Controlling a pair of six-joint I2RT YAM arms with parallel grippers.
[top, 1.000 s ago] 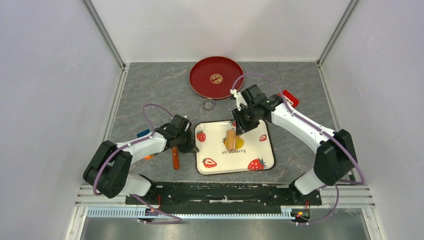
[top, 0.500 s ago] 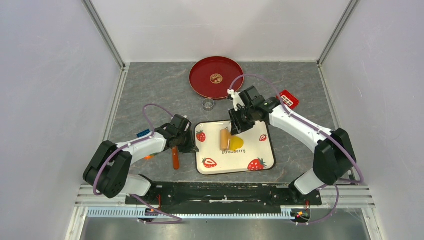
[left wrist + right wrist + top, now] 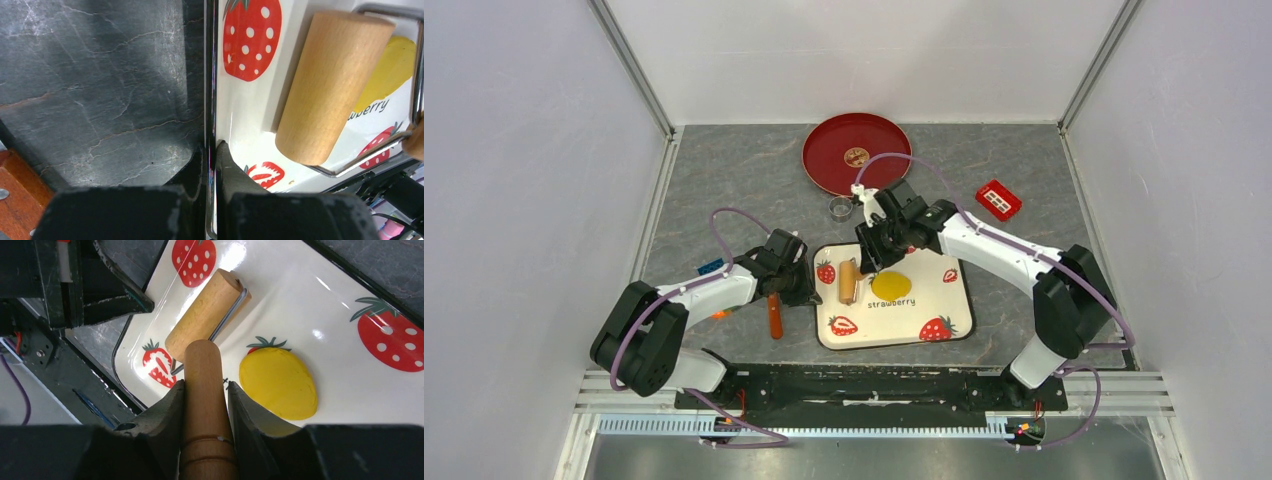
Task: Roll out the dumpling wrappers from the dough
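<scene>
- top view: the strawberry tray (image 3: 944, 315) lies near the arms. the yellow dough (image 3: 891, 286) lies on it, a flat oval lump that is not thin yet. the roller (image 3: 849, 280) lies just beside the dough. the right gripper (image 3: 871, 257) grasps the roller's handle. the left gripper (image 3: 810, 292) is at the tray's left edge. far back, the red plate (image 3: 824, 170) has a tiny round disc (image 3: 856, 156) in its middle. it may be one of the dumpling wrappers, but it is too small to tell.
- left wrist view: the left gripper (image 3: 211, 152) is clenched on the rim of the tray (image 3: 250, 115). the roller (image 3: 332, 85) rests on the tray, with the dough (image 3: 395, 67) just behind it.
- right wrist view: the right gripper (image 3: 205, 390) is closed around the wooden handle (image 3: 202, 365). the roller (image 3: 207, 315) is off the dough (image 3: 277, 385), to one side.
- doing it well: i think the roller should go over the middle of the dough and press down softly and evenly. it should roll from other sides too, so the dough turns thin and round. the left pinch must be firm so the tray cannot slide.
</scene>
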